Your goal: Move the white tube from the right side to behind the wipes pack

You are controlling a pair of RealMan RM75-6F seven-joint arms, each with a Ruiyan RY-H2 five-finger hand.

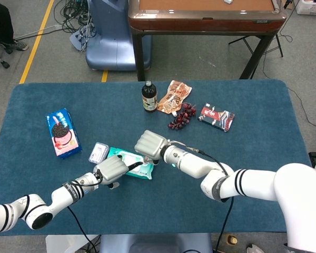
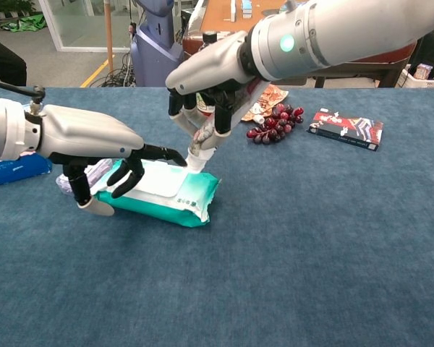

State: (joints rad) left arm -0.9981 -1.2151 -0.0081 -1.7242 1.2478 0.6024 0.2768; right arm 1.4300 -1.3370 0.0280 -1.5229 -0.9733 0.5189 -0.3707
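Note:
My right hand [image 2: 213, 76] grips the white tube [image 2: 200, 147] from above, tilted, cap end down at the back right corner of the teal wipes pack [image 2: 166, 189]. In the head view the right hand [image 1: 150, 143] covers most of the tube, which sits at the pack's [image 1: 122, 155] right end. My left hand [image 2: 87, 137] rests its spread fingers on top of the pack, with the thumb down at the pack's left edge; it holds nothing. The head view shows that left hand [image 1: 111, 168] at the pack's near side.
Behind the pack lie a dark bottle [image 1: 149, 97], a snack pouch [image 1: 175, 96], grapes [image 1: 182, 117] and a dark flat packet [image 1: 216, 117]. A blue cookie pack [image 1: 60, 132] and a small clear packet [image 1: 98, 152] lie to the left on the blue table [image 1: 263, 158].

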